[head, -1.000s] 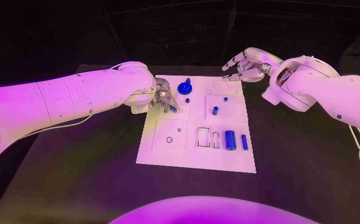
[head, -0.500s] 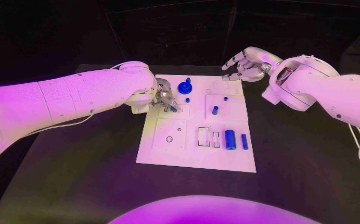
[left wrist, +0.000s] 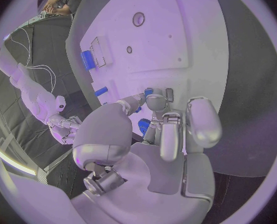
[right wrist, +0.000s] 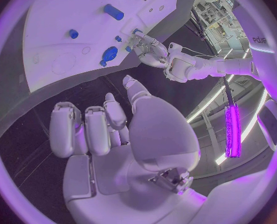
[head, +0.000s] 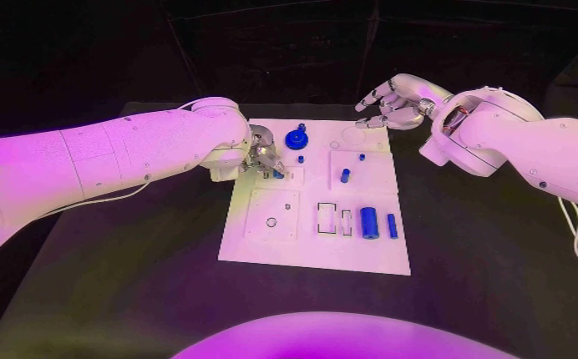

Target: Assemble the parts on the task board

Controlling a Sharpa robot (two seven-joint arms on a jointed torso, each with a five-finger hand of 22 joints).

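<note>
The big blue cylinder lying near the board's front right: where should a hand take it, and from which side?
Probably from straight above, fingers closing across the middle of the big blue cylinder. It lies flat on the task board, long axis running front to back, so its round flanks are exposed. A thinner blue pin lies close beside it, leaving little room there.

White task board, blue parts
</note>
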